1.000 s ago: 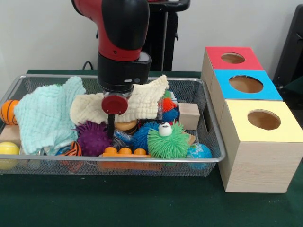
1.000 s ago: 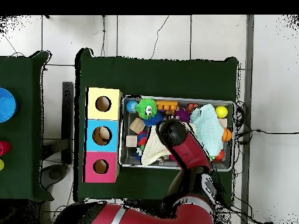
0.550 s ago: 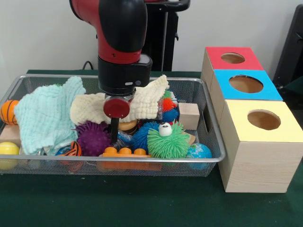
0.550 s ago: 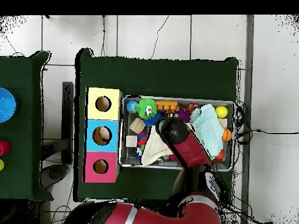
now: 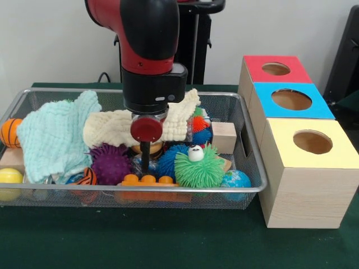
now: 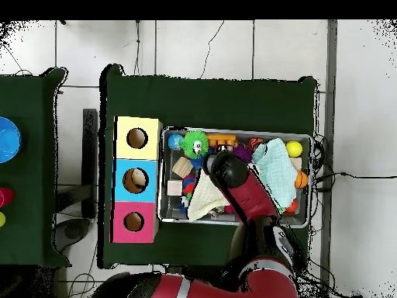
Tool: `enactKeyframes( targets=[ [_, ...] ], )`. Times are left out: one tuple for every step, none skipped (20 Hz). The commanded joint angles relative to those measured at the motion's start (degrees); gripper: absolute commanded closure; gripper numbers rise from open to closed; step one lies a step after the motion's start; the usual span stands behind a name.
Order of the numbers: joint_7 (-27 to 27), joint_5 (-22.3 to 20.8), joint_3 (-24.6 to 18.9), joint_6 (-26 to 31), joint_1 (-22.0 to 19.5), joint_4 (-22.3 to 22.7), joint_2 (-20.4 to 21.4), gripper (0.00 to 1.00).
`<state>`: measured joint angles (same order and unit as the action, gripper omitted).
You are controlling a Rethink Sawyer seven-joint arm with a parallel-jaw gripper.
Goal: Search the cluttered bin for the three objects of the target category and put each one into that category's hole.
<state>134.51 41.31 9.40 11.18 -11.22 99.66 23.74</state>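
**Red arm shifting right over the toy bin**

Orange toy bricks (image 5: 148, 180) are lying at the lower edge of the wire bin (image 5: 253, 168), nearest the camera, with a green spiky ball with eyes (image 5: 198, 166) just to their right and a globe ball (image 5: 235, 180) in the lower right corner. A purple spiky ball (image 5: 109, 163) is sitting to the left of the bricks, and a yellow ball (image 5: 9, 178) is resting at the far left edge. The gripper (image 5: 145, 162) is reaching down between the purple ball and a blue spiky ball (image 5: 170, 159), its dark tip just above the bricks; whether its fingers are apart or together cannot be told. Compared with half a second ago, the arm is standing slightly further right in the frame. Behind it, a cream cloth (image 5: 112, 128) and a mint cloth (image 5: 56, 134) are draping over the pile. At the right, the yellow box (image 5: 308, 168), blue box (image 5: 291, 101) and red box (image 5: 275, 69) are standing in a row, receding toward the upper left.
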Motion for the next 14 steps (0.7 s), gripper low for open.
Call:
enactKeyframes(
  targets=[
    [7.49,-1.14,-7.62,-0.65,-2.15,3.94,-0.34,0.0],
    [7.12,-1.37,-8.43,-1.21,-2.91,4.32,-0.43,0.0],
    [6.71,-1.61,-9.21,-1.52,-3.58,4.51,-0.54,0.0],
    [6.5,-1.75,-9.39,-1.32,-3.79,4.4,-0.69,0.0],
    [6.28,-1.88,-9.56,-1.13,-3.99,4.29,-0.84,0.0],
    [6.2,-1.99,-9.73,-1.15,-4.08,4.17,-1.02,0.0],
    [6.12,-2.1,-9.89,-1.17,-4.18,4.05,-1.21,0.0],
    [6.07,-2.19,-9.83,-1.13,-4.2,3.87,-1.38,0.0],
    [6.03,-2.28,-9.77,-1.09,-4.21,3.7,-1.56,0.0],
    [6.15,-2.3,-9.42,-0.91,-3.99,3.47,-1.74,0.0],
    [6.17,-2.35,-9.21,-0.93,-3.95,3.43,-1.83,0.0],
    [6.2,-2.41,-9.0,-0.95,-3.92,3.4,-1.92,0.0],
    [6.44,-2.36,-7.96,-0.48,-3.23,3.02,-2.12,0.0],
    [6.87,-2.42,-5.32,0.71,-1.43,1.82,-2.9,0.0]
  ],
)
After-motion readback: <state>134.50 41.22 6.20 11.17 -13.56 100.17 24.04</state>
